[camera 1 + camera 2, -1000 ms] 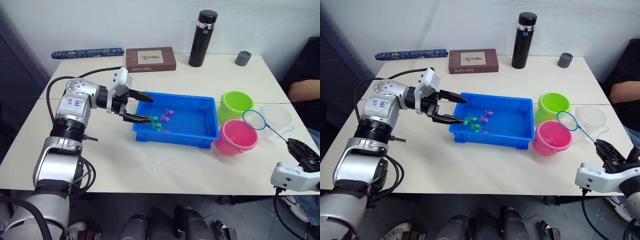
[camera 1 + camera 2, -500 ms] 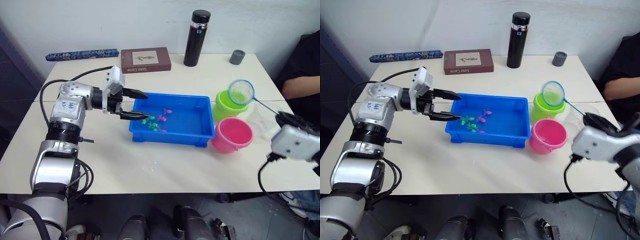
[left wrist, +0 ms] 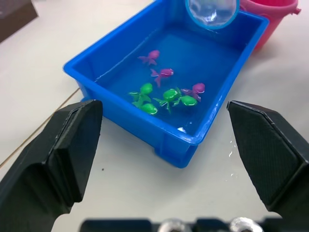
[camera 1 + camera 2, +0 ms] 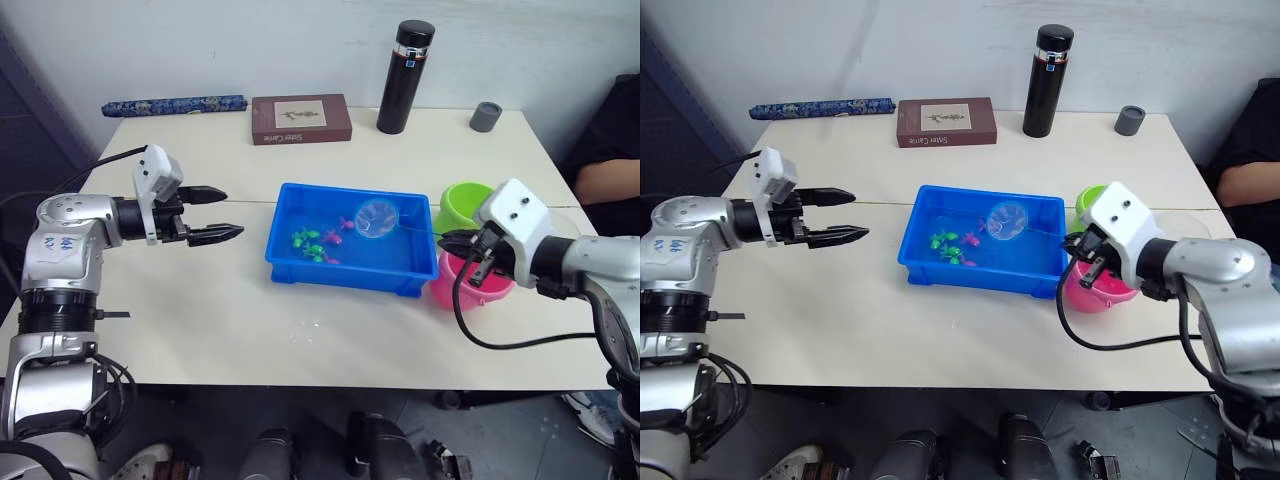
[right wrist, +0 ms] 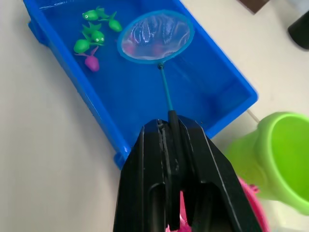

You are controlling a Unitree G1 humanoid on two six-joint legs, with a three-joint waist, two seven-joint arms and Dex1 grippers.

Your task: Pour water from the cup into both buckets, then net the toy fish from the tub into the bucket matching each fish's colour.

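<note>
Blue-rimmed round mesh net [image 5: 155, 36], wire handle clamped in the right pincer [image 5: 172, 145], hangs over the shallow blue plastic tub [image 4: 290, 250]; left pincer [image 4: 220, 214] gapes empty.

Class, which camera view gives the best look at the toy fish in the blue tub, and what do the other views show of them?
The left wrist view: the toy fish, four green and three pink, lie spread out in the tub. The right wrist view shows four green and one pink beside the net. Both eye views show a small cluster.

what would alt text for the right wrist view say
The right gripper, shut on the net handle, holds the hoop over the blue tub beside green and pink toy fish. The green bucket stands past the tub's end.
</note>
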